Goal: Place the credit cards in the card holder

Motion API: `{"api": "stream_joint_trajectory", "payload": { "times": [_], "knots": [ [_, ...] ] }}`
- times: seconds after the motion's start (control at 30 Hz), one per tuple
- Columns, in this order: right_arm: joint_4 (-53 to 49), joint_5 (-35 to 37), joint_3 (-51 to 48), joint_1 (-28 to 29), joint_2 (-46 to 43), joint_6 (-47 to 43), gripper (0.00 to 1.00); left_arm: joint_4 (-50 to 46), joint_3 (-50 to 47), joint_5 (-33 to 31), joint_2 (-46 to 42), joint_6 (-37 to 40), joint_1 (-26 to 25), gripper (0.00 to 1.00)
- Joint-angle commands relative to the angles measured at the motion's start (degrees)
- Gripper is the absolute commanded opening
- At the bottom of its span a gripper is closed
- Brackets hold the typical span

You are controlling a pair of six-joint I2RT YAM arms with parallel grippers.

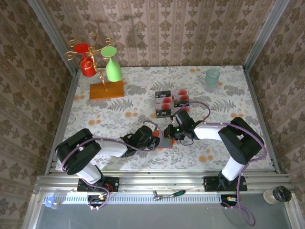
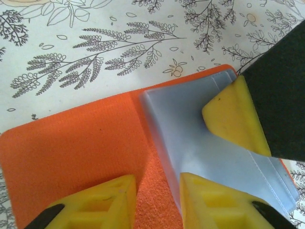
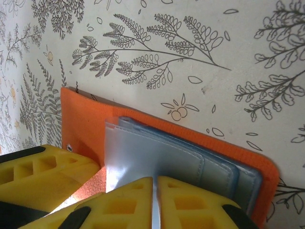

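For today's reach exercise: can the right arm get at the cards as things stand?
Likely yes: the cards lie beyond the right gripper, nothing between, but it must first release the holder sleeve.

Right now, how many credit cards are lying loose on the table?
4 that I can make out, in a tight cluster past the card holder: near-left credit card, far-left, near-right, far-right. They overlap, so more may be hidden underneath.

An orange wooden block [image 1: 106, 90] sits on the flowered desk [image 1: 143, 90], its gold wire stand [image 1: 98, 59] bearing a red cup [image 1: 87, 67] and a green cup [image 1: 113, 69]. Well to the block's right stands a pale teal cup [image 1: 212, 77].
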Motion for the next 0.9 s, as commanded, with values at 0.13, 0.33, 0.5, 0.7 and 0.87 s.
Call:
{"api": "stream_joint_trajectory", "payload": {
  "times": [0.13,0.33,0.5,0.7,0.87],
  "knots": [
    [-4.8,0.8,0.6,0.3,-4.5,0.1,0.31,-3.4,0.5,0.0,3.0,0.1,-1.0,0.26],
    [-6.2,2.9,-0.6,0.2,-8.5,0.1,0.47,-3.7,0.7,-0.1,3.3,0.0,-1.1,0.25],
    [-5.9,3.6,-1.3,0.1,-9.0,0.6,0.53,-3.7,0.7,-0.3,3.3,-0.1,-1.2,0.25],
    [-4.1,3.5,-2.0,0.0,-8.2,1.6,0.59,-4.2,1.1,-0.2,3.6,-0.1,-1.2,0.24],
    [-3.7,3.0,-1.9,0.0,-7.6,2.0,0.64,-4.1,1.2,-0.2,3.7,0.0,-1.2,0.24]
  ]
}}
